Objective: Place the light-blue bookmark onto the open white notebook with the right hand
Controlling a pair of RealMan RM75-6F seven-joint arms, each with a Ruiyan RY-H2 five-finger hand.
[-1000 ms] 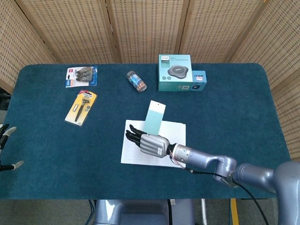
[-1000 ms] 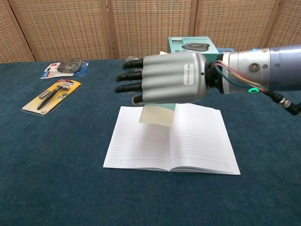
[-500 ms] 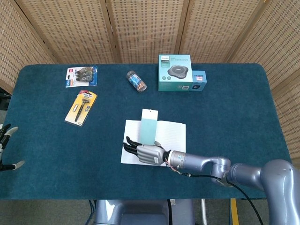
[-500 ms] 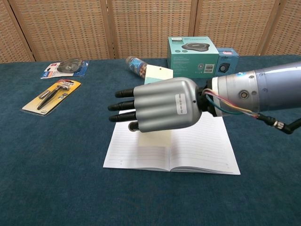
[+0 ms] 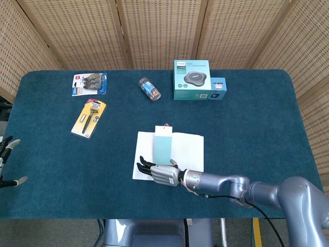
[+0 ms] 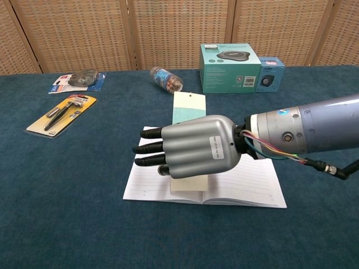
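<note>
The light-blue bookmark (image 5: 163,143) lies lengthwise over the left page of the open white notebook (image 5: 187,149), its top end past the far edge. In the chest view the bookmark (image 6: 189,106) shows above and below my right hand (image 6: 193,147). My right hand (image 5: 160,172) sits low at the notebook's near edge with its fingers stretched to the left, holding the bookmark's near end; the thumb is hidden. The notebook (image 6: 241,179) lies flat. My left hand (image 5: 7,154) hangs at the far left edge, fingers apart and holding nothing.
A teal box (image 5: 192,80) and a small blue box (image 5: 218,88) stand at the back. A bottle (image 5: 149,88) lies left of them. A razor pack (image 5: 89,119) and a blue blister pack (image 5: 89,84) lie at the back left. A wicker screen stands behind the table.
My right hand has drawn back toward the near edge and sunk lower, taking the bookmark with it. The bookmark has straightened and now lies along the left page.
</note>
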